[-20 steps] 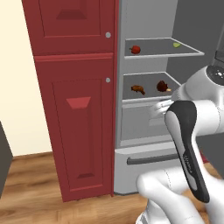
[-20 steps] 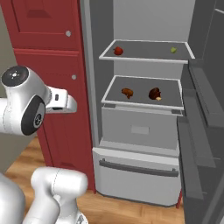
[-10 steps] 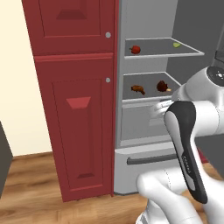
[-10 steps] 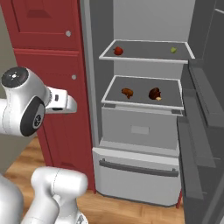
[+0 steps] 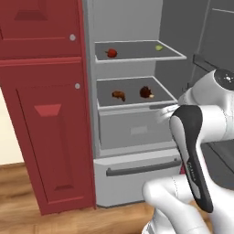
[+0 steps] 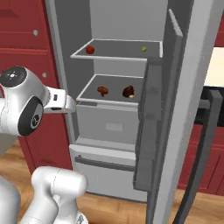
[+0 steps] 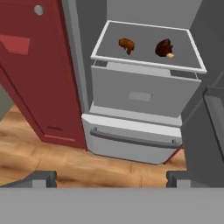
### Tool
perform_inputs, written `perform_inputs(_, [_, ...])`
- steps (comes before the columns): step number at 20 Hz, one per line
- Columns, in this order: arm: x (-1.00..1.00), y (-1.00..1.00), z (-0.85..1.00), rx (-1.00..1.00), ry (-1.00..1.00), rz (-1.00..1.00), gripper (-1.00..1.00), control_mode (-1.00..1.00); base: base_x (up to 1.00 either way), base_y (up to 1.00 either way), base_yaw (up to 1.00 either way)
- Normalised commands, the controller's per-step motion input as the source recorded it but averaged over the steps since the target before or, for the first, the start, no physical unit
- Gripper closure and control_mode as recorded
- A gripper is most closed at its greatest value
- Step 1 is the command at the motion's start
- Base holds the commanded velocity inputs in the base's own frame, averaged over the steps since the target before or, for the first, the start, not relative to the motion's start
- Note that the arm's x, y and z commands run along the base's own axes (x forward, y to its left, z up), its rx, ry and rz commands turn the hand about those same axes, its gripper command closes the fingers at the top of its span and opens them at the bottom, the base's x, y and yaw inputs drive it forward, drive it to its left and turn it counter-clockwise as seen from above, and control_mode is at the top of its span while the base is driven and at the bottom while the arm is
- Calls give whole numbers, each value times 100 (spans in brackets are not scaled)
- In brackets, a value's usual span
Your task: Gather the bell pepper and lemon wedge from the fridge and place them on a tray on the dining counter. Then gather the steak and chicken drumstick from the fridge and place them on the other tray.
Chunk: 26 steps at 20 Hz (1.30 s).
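Red cabinets, fridge, no lettering

Fridge: one, door open.
Shelves: two.
Upper shelf: one bell pepper near its left edge; one lemon wedge near its right edge.
Lower shelf: one steak left of centre; one chicken drumstick right of centre.
Red cabinets: several, on both sides of the fridge.
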Motion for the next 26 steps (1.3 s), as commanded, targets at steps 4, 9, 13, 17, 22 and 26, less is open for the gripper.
perform_inputs(4, [0, 0, 0, 0, 0, 0, -100, 100, 24, -41, 0])
perform_inputs(9, [0, 0, 0, 0, 0, 0, -100, 100, 97, 0, 0])
perform_inputs(13, [0, 0, 0, 0, 0, 0, -100, 100, 100, 1, 0])
perform_inputs(17, [0, 0, 0, 0, 0, 0, -100, 100, 100, -19, -5])
perform_inputs(22, [0, 0, 0, 0, 0, 0, -100, 100, 100, -9, -7])
perform_inputs(26, [0, 0, 0, 0, 0, 0, -100, 100, 76, 0, -8])
